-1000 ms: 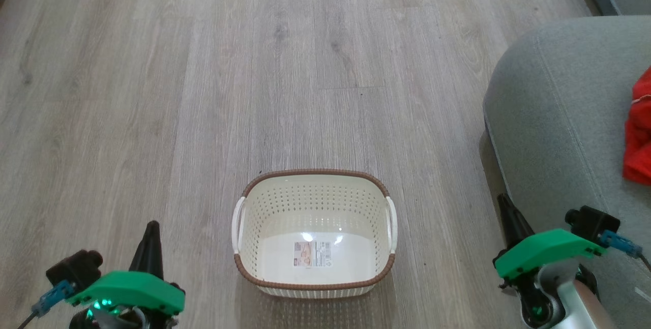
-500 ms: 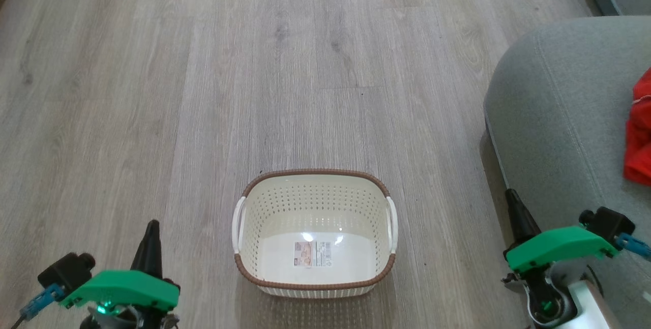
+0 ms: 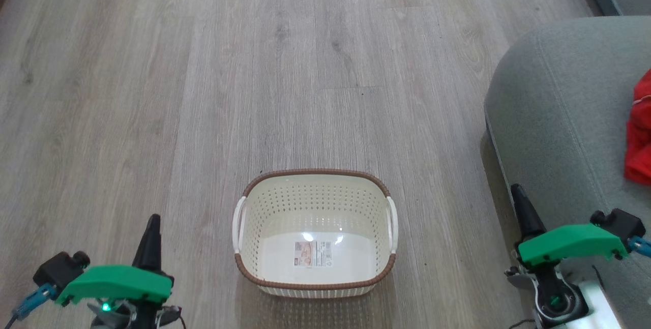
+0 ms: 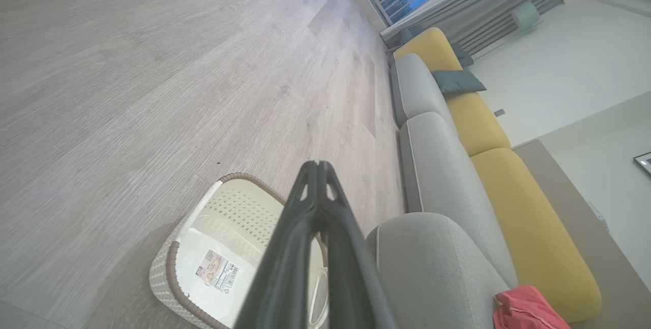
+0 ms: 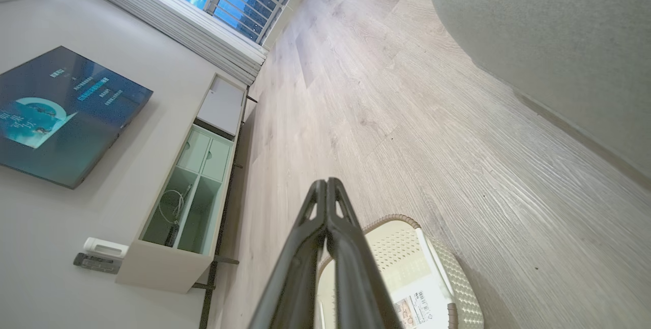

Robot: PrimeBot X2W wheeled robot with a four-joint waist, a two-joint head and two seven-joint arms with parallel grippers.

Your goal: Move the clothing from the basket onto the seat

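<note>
Lying inside the basket (image 3: 313, 197), a barcoded sticker (image 3: 312, 253), text illegible.

Cream perforated basket (image 3: 315, 207) (brown-rimmed), red clothing (image 3: 640, 136), grey-green seat (image 3: 549, 115).

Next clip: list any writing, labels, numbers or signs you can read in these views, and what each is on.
Sticker on the floor of the basket: a picture, print and a barcode, all too small to read.
Wall screen in the right wrist view: pale lines of characters, too blurred to read.
No text in these views can be quoted.
</note>
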